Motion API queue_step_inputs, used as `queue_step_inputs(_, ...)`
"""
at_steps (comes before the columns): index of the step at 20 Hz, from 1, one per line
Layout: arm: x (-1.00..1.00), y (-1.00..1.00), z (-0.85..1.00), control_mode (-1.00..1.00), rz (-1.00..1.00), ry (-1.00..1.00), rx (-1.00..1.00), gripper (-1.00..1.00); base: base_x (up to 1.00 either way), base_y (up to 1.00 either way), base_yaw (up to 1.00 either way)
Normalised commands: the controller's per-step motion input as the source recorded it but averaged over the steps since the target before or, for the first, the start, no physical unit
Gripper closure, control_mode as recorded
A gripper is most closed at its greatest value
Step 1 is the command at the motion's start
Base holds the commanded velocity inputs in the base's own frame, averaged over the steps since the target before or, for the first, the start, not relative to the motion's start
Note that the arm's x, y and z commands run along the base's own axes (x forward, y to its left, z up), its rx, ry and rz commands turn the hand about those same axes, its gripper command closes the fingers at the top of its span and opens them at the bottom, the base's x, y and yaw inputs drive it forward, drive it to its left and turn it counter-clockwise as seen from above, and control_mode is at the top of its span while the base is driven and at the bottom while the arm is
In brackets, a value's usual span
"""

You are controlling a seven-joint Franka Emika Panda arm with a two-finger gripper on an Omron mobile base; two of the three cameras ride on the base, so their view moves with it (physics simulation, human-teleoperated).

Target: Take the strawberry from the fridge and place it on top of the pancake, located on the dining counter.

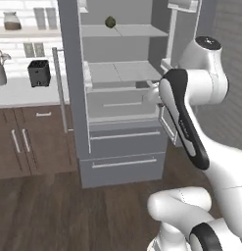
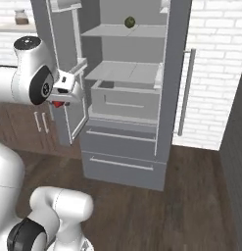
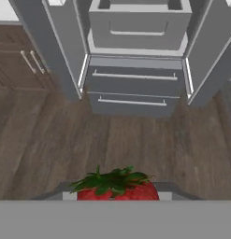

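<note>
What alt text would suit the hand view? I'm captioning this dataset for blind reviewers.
A red strawberry with green leaves sits at the bottom edge, held in the gripper. Beyond it, across dark wood floor, stands the open grey fridge, with two lower drawers and a closed bin above.
</note>
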Motion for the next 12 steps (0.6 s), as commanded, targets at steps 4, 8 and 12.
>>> queue_step_inputs(4,0.00,0.00,0.00,1.00,0.00,0.00,0.00,1.00,-0.90,0.00,0.52)
queue_step_inputs(8,0.00,0.00,0.00,1.00,0.00,0.00,0.00,1.00,-0.88,0.00,0.60)
queue_step_inputs(12,0.00,0.00,0.00,1.00,0.00,0.00,0.00,1.00,-0.86,0.00,0.60)
